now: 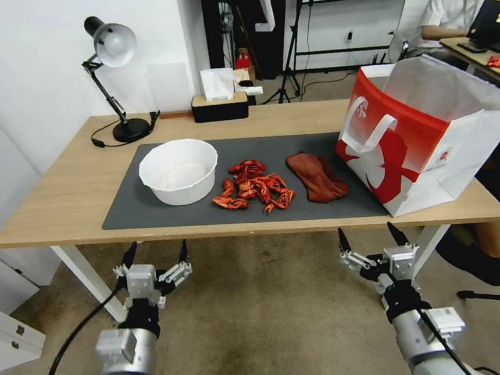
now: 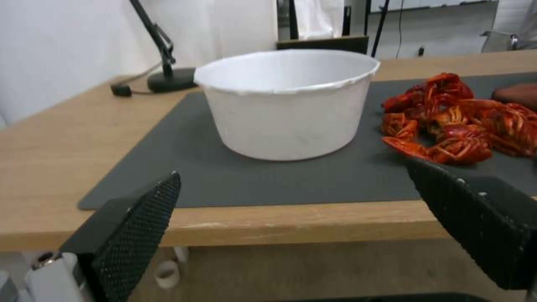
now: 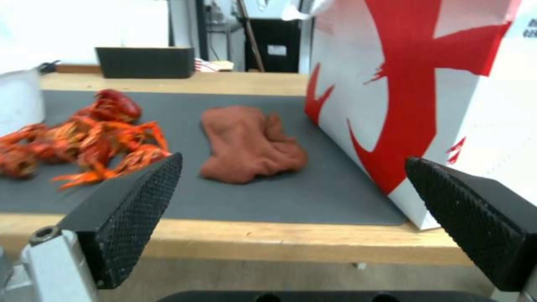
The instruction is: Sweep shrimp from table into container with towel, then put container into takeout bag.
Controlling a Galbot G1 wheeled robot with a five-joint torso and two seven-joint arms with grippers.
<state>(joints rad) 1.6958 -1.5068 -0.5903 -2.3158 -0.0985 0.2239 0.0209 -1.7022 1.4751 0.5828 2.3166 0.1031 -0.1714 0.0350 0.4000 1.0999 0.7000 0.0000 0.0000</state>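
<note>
A pile of red-orange shrimp (image 1: 254, 191) (image 2: 459, 121) (image 3: 84, 138) lies on the dark grey mat of the light-wood table (image 1: 69, 191). The round white container (image 1: 178, 170) (image 2: 288, 100) stands upright just left of the pile. The rust-red towel (image 1: 317, 177) (image 3: 249, 144) lies crumpled to the pile's right. The red and white takeout bag (image 1: 426, 131) (image 3: 425, 84) stands open at the table's right end. My left gripper (image 1: 155, 255) (image 2: 291, 209) and right gripper (image 1: 369, 235) (image 3: 293, 209) are in front of the table's front edge, both open and holding nothing.
A black desk lamp (image 1: 115, 77) and a black tissue box (image 1: 219, 105) stand along the table's far edge. A person sits at a desk at the back right. A white cabinet (image 1: 5, 325) stands at the left, beside the table's white legs.
</note>
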